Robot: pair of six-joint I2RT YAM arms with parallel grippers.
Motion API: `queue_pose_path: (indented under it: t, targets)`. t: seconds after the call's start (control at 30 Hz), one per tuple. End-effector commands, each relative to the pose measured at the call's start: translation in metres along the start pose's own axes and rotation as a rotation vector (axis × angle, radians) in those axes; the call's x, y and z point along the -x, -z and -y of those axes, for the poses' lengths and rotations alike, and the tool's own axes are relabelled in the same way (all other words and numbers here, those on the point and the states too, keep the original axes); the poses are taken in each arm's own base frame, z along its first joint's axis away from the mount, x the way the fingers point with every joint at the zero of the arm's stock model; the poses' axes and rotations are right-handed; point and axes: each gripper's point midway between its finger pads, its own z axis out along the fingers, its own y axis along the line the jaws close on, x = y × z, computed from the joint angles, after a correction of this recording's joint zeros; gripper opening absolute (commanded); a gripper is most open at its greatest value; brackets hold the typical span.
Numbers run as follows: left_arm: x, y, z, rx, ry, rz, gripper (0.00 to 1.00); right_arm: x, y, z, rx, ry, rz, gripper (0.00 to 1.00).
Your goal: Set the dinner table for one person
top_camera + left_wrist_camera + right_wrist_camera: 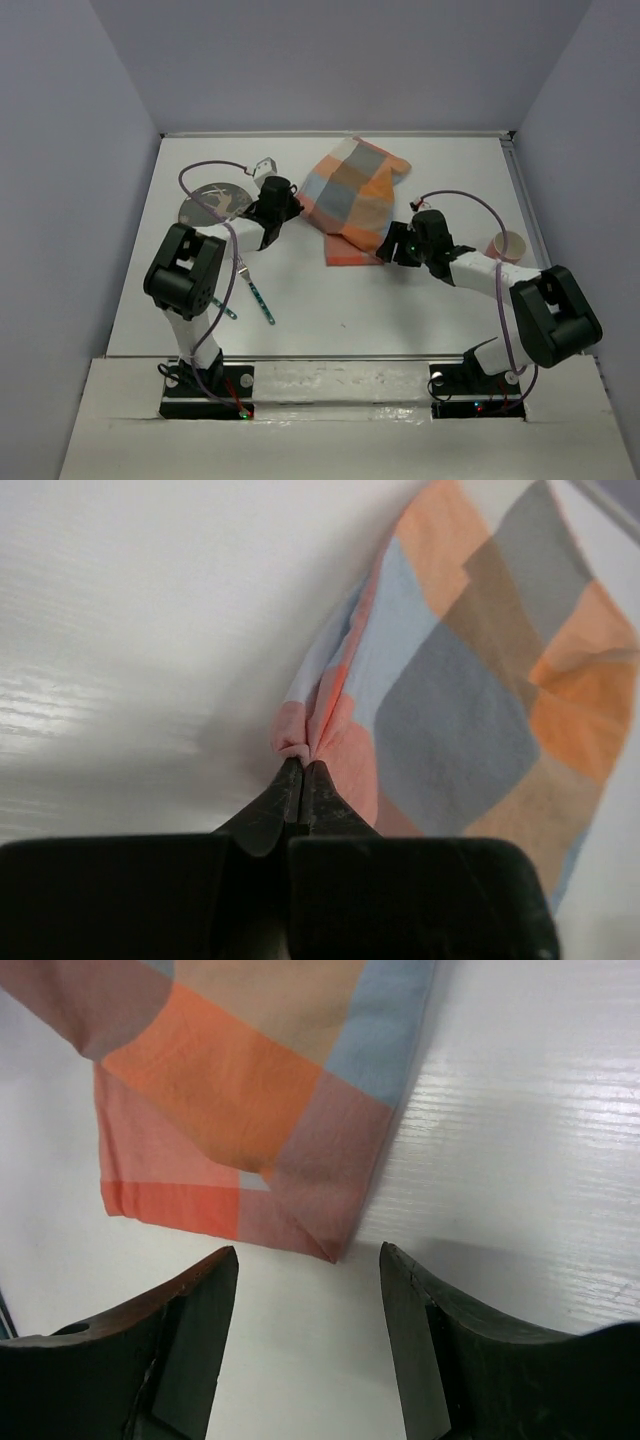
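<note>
A large, flat, plain white rectangular dinner table (400, 310) fills most of the overhead view, walled by pale grey panels on three sides. An orange, blue and grey checkered fabric cloth (355, 195) lies rumpled on it, slightly right of centre in the upper half of the frame, with one folded corner pointing towards the lower middle. Two black-and-white robot arms reach up from the bottom edge. The left gripper (297, 207) sits at the cloth's left edge; in its wrist view (303, 770) the black fingers are pressed together, pinching a small gathered fold of the cloth (450, 700) just above the table (150, 630). The right gripper (385, 250) rests at the cloth's lower right corner; in its wrist view (308, 1255) the two dark fingers stand apart, holding nothing, with the folded corner of the cloth (250, 1080) just beyond the gap and bare table (520, 1110) to the right. A round grey plate (205, 205) lies at the upper left, partly hidden behind the left arm. A small tan paper cup (507, 245) stands upright near the right edge. A slender green-handled utensil (258, 297) lies at the lower left; its type is too small to tell.
</note>
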Motion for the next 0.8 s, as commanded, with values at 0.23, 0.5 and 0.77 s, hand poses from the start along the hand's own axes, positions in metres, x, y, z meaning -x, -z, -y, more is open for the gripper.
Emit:
queue_pose_path:
  t: [0.23, 0.5, 0.77]
  targets:
    - [0.024, 0.059, 0.038, -0.161, 0.022, 0.100, 0.00, 0.014, -0.031, 0.015, -0.105, -0.001, 0.010, 0.45]
    - [0.004, 0.100, 0.031, -0.227, 0.055, 0.050, 0.00, 0.078, -0.058, 0.044, -0.176, 0.001, 0.101, 0.00]
    - [-0.002, 0.127, 0.018, -0.246, 0.066, 0.055, 0.00, 0.155, -0.061, 0.035, -0.199, 0.091, 0.161, 0.26]
